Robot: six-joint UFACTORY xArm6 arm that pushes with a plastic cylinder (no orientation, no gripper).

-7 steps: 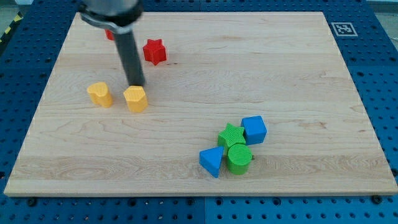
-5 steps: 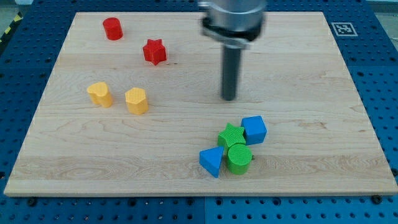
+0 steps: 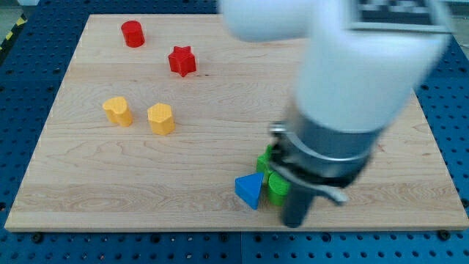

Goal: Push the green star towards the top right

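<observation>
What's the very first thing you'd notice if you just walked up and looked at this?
The big blurred white and grey arm fills the view's right and hides much of the board. Its dark rod ends at my tip near the bottom edge, just right of the blue triangle and below slivers of green blocks. At upper left sit the red cylinder, red star and two yellow blocks.

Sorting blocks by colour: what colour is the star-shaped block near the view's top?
Red star, clearest in the camera view.
</observation>
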